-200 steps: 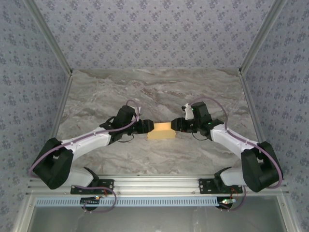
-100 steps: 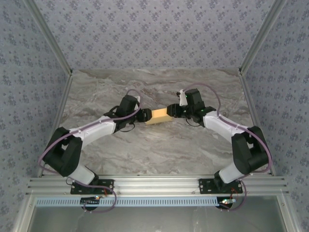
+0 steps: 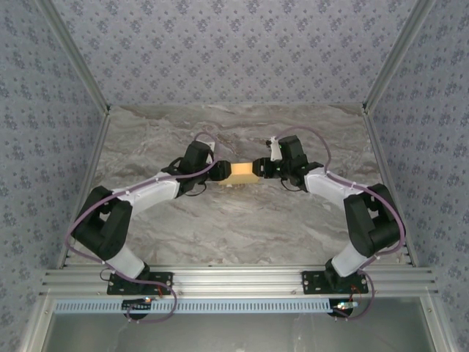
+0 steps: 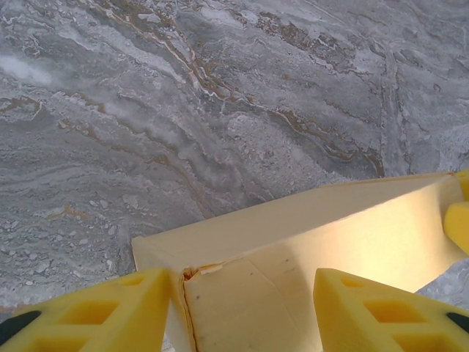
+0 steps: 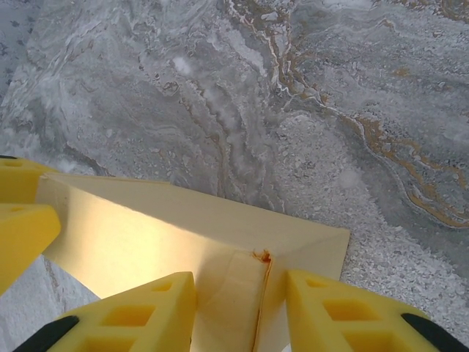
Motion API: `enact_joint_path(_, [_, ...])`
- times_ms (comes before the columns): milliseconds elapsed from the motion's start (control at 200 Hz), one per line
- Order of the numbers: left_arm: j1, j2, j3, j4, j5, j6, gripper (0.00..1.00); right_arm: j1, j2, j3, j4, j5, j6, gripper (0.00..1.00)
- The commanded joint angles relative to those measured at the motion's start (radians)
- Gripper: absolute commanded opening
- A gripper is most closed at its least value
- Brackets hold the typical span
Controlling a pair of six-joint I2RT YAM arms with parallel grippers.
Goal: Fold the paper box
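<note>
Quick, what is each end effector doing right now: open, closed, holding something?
Left end effector: closed on one end of the yellow-orange thin card box.
Right end effector: closed on the box's other end.

This is a robot test cell in a lab. The marble-look table (image 3: 242, 235) is boxed in on three sides by wallpapered panels (image 3: 234, 51) set in bare aluminium posts (image 3: 73, 55). The left arm (image 3: 146, 196) and right arm (image 3: 333, 189) are bolted to an aluminium rail (image 3: 234, 280) along the table's near edge. A slotted cable duct (image 3: 234, 305) runs just in front of the rail.
</note>
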Motion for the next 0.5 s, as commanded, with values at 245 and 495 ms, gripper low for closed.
enact_joint_path(245, [-0.088,-0.086,-0.085,0.034,0.052,-0.018,0.54,0.094,-0.097,-0.096,-0.026,0.033,-0.015,0.41])
enact_joint_path(495, [-0.107,-0.098,-0.132,0.027,0.029,-0.021,0.55,0.138,-0.113,-0.14,-0.049,0.097,-0.022,0.42])
